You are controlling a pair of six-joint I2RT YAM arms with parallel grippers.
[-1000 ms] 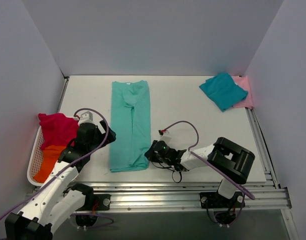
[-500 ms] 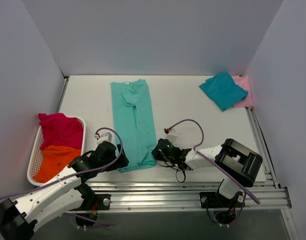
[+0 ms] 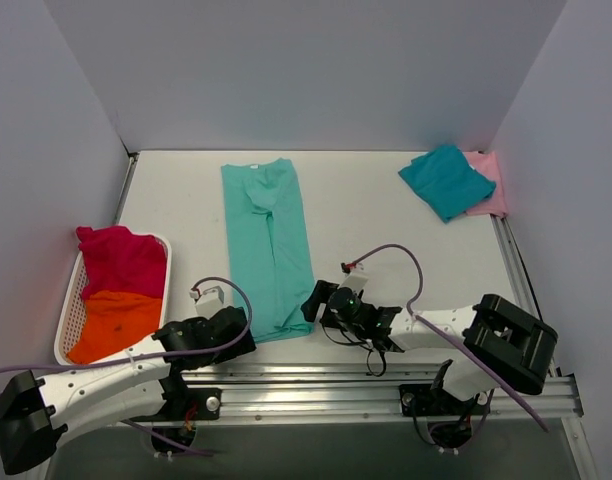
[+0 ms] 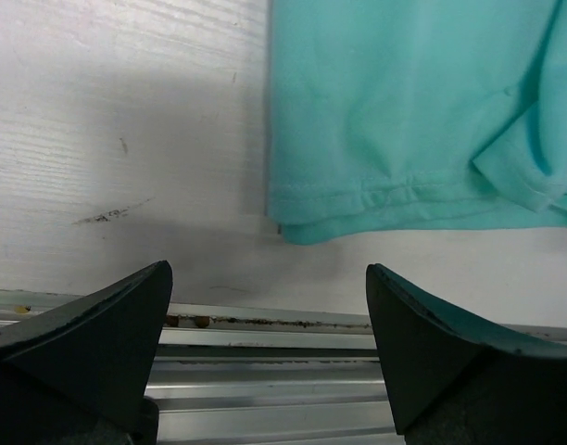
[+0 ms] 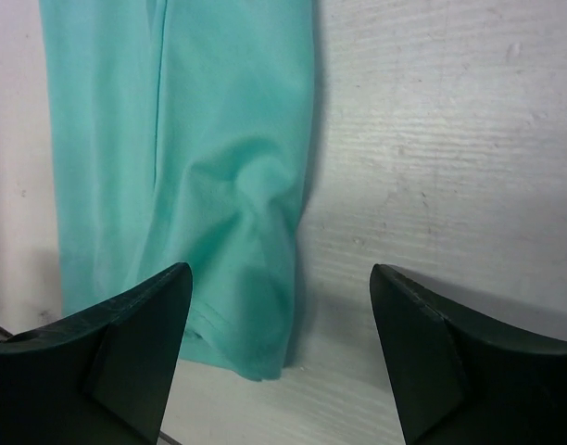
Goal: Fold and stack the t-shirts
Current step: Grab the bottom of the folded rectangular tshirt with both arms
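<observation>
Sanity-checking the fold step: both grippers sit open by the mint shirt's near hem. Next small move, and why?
Probably lower both and pinch the near hem. The mint-green shirt lies as a long narrow strip. The left gripper and right gripper are open and empty, each facing a near corner, so a grasp likely comes before folding it away from the bases.

Noted left gripper (image 3: 238,338) (image 4: 265,357) parted wide, holding nothing, arm stretched low and flat out to the right. Noted right gripper (image 3: 312,301) (image 5: 279,357) likewise parted wide, holding nothing, forearm low, pointing left. Tips apart, not touching.
</observation>
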